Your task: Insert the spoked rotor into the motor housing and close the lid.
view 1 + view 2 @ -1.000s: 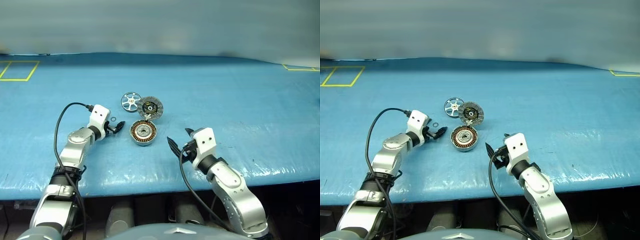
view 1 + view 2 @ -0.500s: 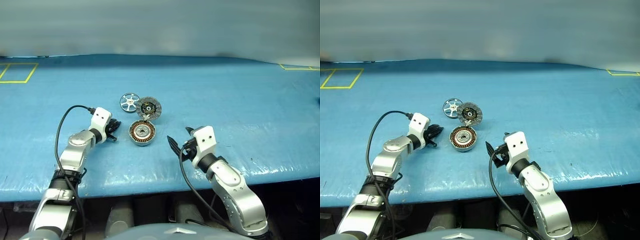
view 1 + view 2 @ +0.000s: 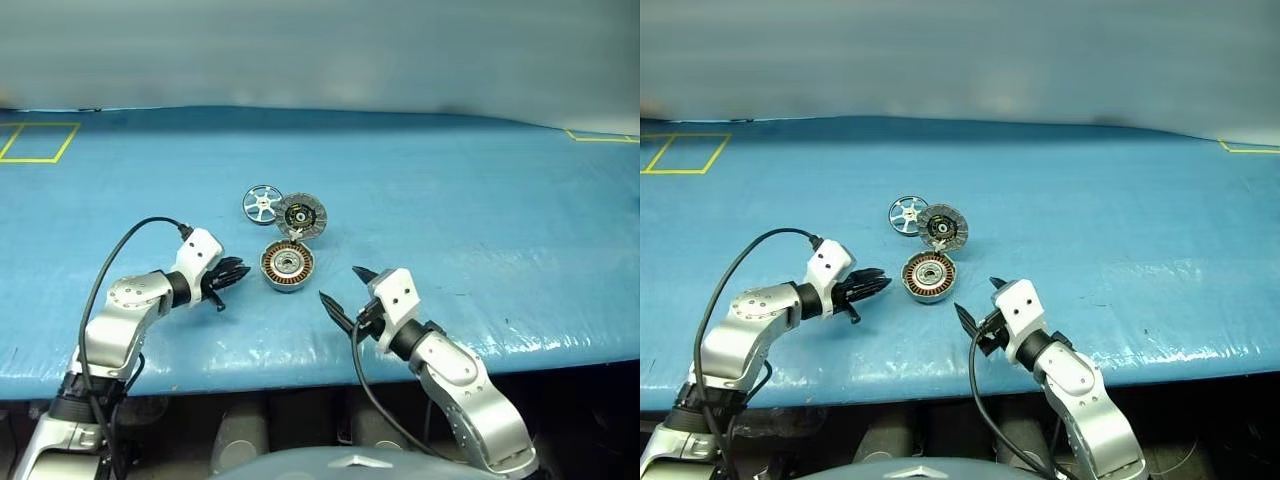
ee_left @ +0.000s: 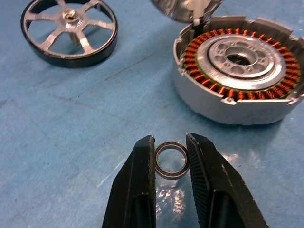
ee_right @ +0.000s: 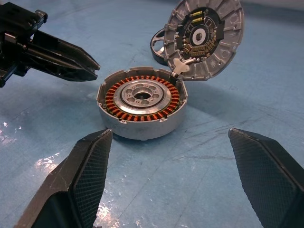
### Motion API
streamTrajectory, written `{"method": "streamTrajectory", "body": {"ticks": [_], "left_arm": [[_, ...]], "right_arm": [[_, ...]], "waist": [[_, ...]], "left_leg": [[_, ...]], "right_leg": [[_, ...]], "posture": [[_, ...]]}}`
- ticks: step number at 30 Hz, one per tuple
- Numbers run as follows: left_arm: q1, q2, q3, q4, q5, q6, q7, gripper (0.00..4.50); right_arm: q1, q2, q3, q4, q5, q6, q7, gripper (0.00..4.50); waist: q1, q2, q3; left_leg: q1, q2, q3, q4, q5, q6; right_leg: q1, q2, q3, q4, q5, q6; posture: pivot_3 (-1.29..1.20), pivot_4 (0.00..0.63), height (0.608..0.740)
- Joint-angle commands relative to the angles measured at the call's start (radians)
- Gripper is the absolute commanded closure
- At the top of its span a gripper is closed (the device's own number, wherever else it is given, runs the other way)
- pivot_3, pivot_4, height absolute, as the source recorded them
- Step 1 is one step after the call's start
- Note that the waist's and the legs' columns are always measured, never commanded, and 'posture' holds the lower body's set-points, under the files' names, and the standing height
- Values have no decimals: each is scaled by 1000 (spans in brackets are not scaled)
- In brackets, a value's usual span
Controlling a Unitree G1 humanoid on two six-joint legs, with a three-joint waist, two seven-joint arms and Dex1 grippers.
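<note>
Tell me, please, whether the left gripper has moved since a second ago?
Yes. The left gripper, shut on a small metal ring, has drawn back toward the table's near edge and still sits beside the motor housing.

Head stereo pair high over the blue table [image 3: 480, 190], two wrist cameras low and close.

Both eye views look forward and down across the table, almost the same picture, slightly offset sideways. The left wrist view sits close above the table, looking along its fingers toward the motor housing [image 4: 240, 76] and spoked rotor [image 4: 69, 30]. The right wrist view looks low and near at the same housing, its raised lid [image 5: 203, 38], and the left gripper [image 5: 92, 64].
</note>
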Motion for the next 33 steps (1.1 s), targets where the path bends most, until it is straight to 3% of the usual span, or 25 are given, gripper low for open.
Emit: {"method": "streamTrajectory", "body": {"ticks": [1,13,33], "left_arm": [[-43,-8,-14,-51,-19,-9,-12,3850],[-197,-80,-162,67,7,-24,-88,3850],[-263,-96,-204,199,71,-34,-106,3850]], "right_arm": [[0,-1,7,14,19,-54,26,375],[4,22,27,96,-10,-137,7,375],[1,32,19,99,-32,-121,-35,375]], "waist": [[-1,0,0],[-1,-1,0],[-1,-1,0]], "left_leg": [[0,0,0,0,0,0],[0,0,0,0,0,0],[0,0,-1,1,0,0]], "right_leg": [[0,0,0,0,0,0],[0,2,1,0,0,1],[0,2,1,1,0,1]], "posture": [[0,150,740],[0,150,740],[0,150,740]]}}
